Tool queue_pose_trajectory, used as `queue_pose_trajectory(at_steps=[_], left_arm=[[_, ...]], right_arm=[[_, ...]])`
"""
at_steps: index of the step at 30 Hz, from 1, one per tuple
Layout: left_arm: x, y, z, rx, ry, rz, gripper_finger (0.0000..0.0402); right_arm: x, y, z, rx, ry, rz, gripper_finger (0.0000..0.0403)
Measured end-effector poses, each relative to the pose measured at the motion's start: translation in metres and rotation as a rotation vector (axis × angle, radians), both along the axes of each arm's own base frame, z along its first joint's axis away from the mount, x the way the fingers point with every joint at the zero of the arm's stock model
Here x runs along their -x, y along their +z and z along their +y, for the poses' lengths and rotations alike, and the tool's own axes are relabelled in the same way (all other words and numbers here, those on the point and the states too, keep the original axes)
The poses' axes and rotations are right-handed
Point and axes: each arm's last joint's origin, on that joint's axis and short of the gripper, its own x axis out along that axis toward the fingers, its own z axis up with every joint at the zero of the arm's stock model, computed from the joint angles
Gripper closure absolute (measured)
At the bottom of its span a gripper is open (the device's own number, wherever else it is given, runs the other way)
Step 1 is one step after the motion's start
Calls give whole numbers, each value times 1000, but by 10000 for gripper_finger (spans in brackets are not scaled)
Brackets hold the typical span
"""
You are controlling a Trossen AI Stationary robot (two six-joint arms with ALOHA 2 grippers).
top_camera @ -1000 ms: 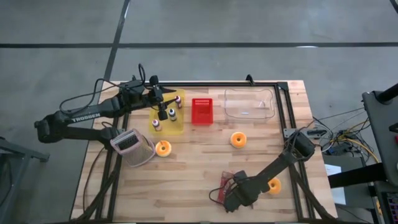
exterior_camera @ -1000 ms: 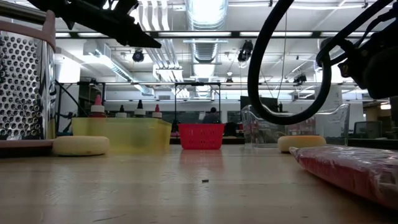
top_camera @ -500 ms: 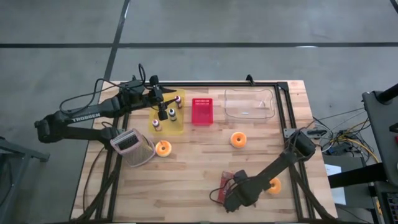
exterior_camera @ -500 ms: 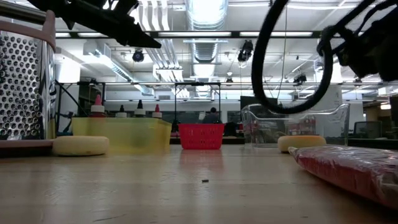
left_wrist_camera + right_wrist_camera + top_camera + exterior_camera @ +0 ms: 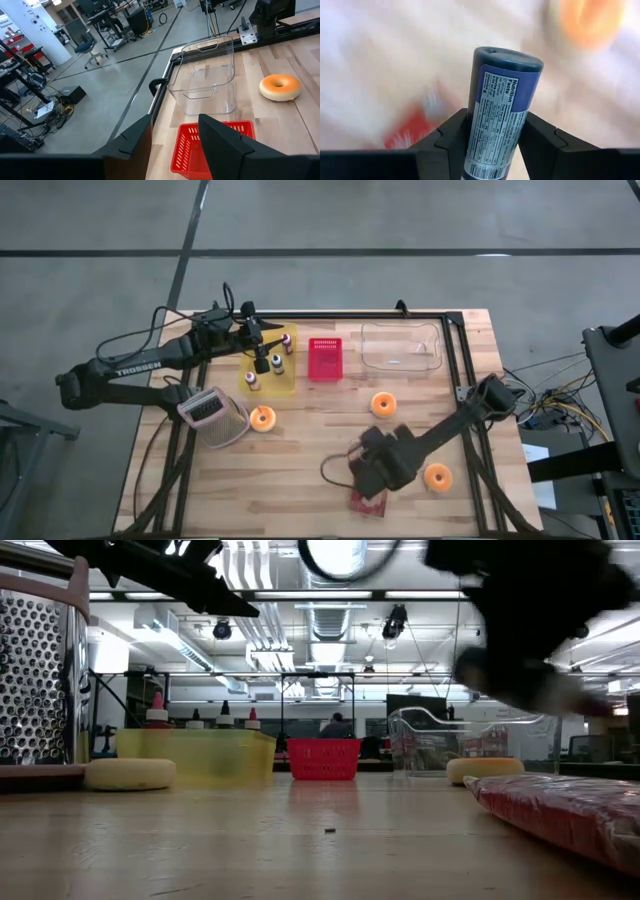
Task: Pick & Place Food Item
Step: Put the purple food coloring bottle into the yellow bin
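My right gripper (image 5: 495, 131) is shut on a dark blue bottle (image 5: 501, 95) with a printed nutrition label. It hangs above the table's near middle (image 5: 375, 468), beside a red food packet (image 5: 368, 503) that lies flat on the wood (image 5: 570, 810). The low view shows this gripper only as a dark blur (image 5: 540, 620). My left gripper (image 5: 175, 131) stands open with nothing between its fingers. It hovers over the yellow tray of small bottles (image 5: 270, 362) at the far left. My right gripper pinches the blue bottle between its two fingers, one on each side of its labelled body (image 5: 476, 131). The bottle runs out along the fingers, with its flat end (image 5: 508, 55) pointing away from them. The fingers slant down from above. The bottle is lifted clear of the table.
Three orange donuts lie on the wood (image 5: 262, 417) (image 5: 382, 404) (image 5: 437, 476). A red basket (image 5: 324, 358) and a clear tub (image 5: 402, 347) stand at the far edge. A metal grater (image 5: 213, 417) stands at the left. A black frame (image 5: 455, 360) borders the far and right sides.
My right gripper has risen and gone toward the table's far edge, rolling its wrist and tipping as it went, still shut on the blue bottle. The red packet it had hung over has stayed in place and now shows at the near side.
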Motion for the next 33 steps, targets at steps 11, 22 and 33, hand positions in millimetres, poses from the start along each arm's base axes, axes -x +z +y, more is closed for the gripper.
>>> queue_pose_trajectory(at_steps=[11, 22, 33], left_arm=[[0, 0, 0, 5, -6, -2, 238], [0, -1, -1, 23, -21, -1, 238], [0, -1, -1, 23, -21, -1, 238]], right_arm=[[-8, 49, -27, 645, 9, -528, 252], [-23, 51, -67, 894, -188, -746, 260], [-33, 44, -111, 940, -305, -699, 261]])
